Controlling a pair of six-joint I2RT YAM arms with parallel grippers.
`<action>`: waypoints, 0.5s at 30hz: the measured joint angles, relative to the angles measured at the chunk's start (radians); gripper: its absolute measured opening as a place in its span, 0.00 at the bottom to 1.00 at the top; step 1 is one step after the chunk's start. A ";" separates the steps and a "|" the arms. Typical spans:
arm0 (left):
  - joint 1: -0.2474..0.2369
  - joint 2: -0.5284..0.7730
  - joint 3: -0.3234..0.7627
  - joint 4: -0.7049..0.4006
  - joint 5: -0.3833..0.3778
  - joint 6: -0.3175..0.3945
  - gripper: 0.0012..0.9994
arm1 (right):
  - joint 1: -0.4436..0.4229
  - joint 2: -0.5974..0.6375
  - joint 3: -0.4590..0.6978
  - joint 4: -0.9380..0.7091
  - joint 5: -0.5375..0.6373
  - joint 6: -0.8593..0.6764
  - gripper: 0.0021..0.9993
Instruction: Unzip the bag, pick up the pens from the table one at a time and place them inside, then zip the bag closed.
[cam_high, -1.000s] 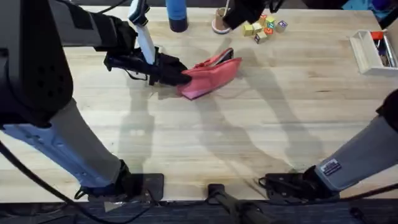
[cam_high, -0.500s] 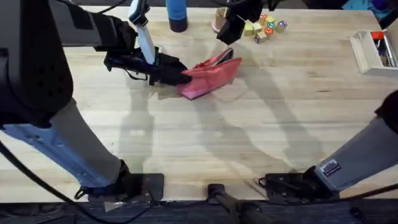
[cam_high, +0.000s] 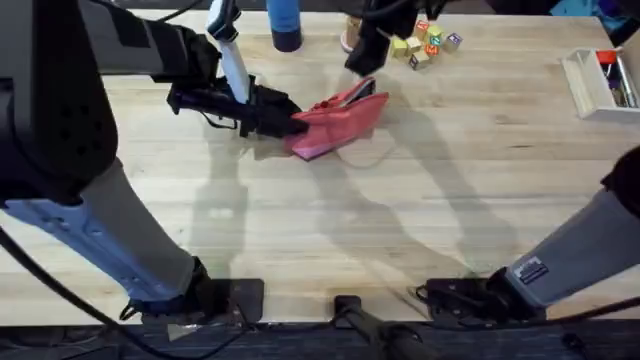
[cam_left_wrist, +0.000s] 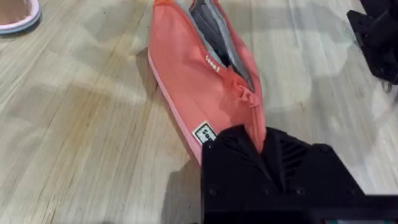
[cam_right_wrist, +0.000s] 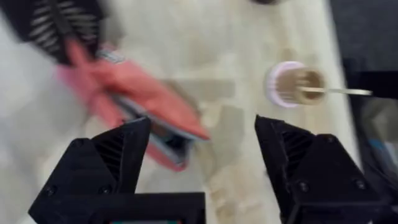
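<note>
The left hand (cam_high: 290, 121) is pinching the near end of the bag (cam_high: 340, 122), which is held up above the tabletop (cam_high: 420, 220) near its far middle. The pink fabric looks light and limp, so it is likely sagging unless held taut; the end seam and zipper pull seem the best holds. Its mouth is gaping, showing a grey lining, and I cannot tell what is inside. The right hand (cam_right_wrist: 202, 158) is hovering spread wide just beyond the bag, beside a small cup (cam_right_wrist: 291, 84) holding a stick.
</note>
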 joint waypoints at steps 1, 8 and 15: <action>0.000 0.000 0.000 0.000 0.000 0.000 0.04 | 0.003 0.000 0.000 -0.032 -0.017 -0.011 1.00; 0.000 0.000 0.000 0.000 0.000 0.000 0.04 | 0.008 0.000 0.000 -0.250 -0.231 -0.203 1.00; 0.000 0.000 0.000 0.000 0.000 0.000 0.04 | 0.008 0.000 0.000 -0.222 -0.310 -0.327 1.00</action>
